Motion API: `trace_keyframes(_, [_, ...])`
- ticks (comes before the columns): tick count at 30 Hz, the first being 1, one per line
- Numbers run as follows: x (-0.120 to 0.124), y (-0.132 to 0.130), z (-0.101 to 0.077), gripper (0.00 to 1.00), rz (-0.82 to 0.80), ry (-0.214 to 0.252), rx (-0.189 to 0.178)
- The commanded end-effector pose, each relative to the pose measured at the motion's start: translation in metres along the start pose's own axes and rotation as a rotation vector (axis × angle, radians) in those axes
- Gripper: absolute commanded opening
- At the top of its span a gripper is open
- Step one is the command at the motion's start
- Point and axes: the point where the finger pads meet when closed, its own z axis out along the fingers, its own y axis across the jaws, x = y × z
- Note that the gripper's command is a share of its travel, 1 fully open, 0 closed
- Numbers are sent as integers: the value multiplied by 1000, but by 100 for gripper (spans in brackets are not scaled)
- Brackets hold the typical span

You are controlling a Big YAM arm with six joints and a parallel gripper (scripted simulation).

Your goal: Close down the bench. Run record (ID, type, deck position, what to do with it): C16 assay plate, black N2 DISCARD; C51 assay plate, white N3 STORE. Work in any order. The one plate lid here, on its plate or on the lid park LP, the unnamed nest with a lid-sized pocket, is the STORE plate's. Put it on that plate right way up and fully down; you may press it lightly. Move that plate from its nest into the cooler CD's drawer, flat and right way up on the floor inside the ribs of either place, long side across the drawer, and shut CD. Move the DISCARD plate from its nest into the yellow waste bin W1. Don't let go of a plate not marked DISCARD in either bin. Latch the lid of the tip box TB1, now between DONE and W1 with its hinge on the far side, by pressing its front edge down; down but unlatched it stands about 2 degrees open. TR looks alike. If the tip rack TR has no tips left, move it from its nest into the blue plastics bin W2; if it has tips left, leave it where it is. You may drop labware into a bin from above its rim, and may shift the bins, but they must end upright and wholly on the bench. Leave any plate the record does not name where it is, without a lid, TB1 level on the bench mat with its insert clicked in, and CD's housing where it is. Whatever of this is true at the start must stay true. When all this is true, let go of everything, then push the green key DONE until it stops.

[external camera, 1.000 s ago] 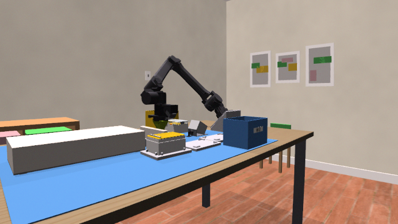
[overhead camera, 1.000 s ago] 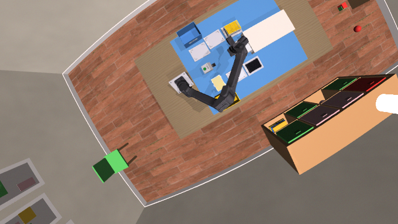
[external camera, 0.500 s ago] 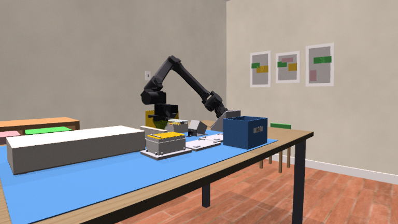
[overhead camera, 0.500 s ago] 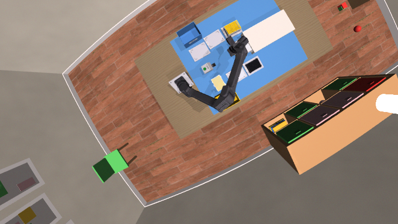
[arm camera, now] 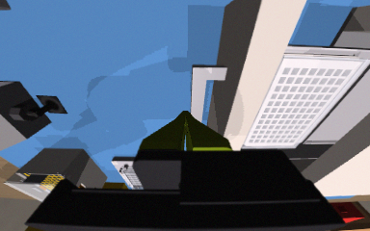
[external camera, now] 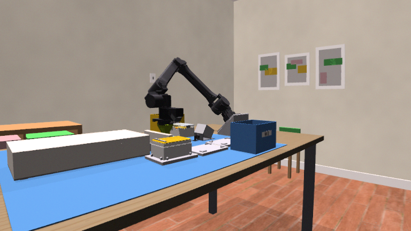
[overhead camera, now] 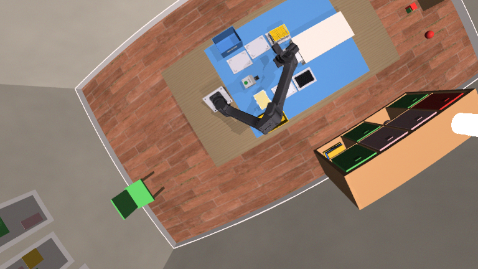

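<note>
My gripper is shut on nothing. Its tips are low at the near end of the white cooler CD, close to the white handle on the cream drawer front. The drawer stands partly out. A white well plate lies flat behind the drawer front; I cannot tell whether a lid is on it. The black plate sits in its nest. The tip box TB1 stands with its lid down. The tip rack TR shows yellow tips.
The blue bin W2 stands upright at the mat's edge. The yellow bin W1 is mostly hidden under my arm. The green key DONE is mid-mat. Two bare white nests lie beside W2.
</note>
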Motion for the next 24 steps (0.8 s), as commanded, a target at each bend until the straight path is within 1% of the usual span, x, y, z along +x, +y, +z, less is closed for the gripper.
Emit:
trace_keyframes(1, [7,-27,-3,0,21,-5,18])
trace_keyframes(20, [8,-47,-3,0,22,-4,19])
trace_keyframes(21, [6,-49,-4,0,23,-5,25])
trace_keyframes(22, [7,-49,-4,0,19,-4,18])
trace_keyframes(24, [8,-51,-3,0,20,-4,17])
